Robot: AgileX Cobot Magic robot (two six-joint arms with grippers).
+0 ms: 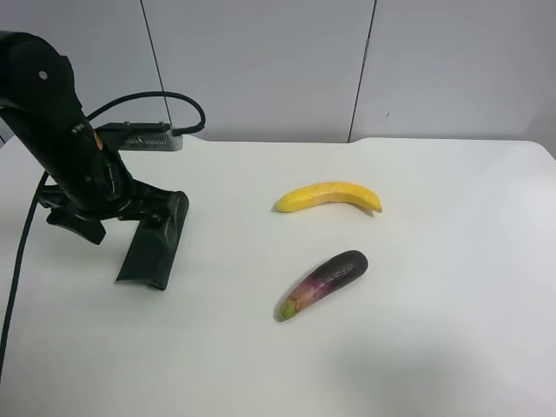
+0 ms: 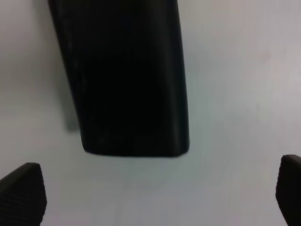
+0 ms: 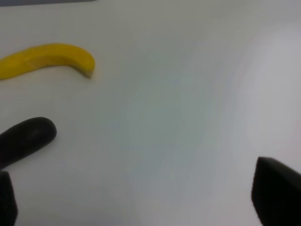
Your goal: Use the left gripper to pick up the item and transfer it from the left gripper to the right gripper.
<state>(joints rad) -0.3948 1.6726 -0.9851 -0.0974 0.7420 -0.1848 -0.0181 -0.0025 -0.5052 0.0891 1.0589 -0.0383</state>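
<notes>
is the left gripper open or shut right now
Open. In the left wrist view the fingertips of the left gripper sit far apart at opposite edges, and the dark case lies ahead of them, ungripped.

The item is a flat, oblong, dark green-black case. It lies flat and slantwise on the white tabletop, toward the exterior high view's left. The left gripper is black, with ribbed fingertips spread wide. One blunt end of the case lies just beyond the gap between them, untouched. The right gripper is also black and gapes wide over bare tabletop, empty.
</notes>
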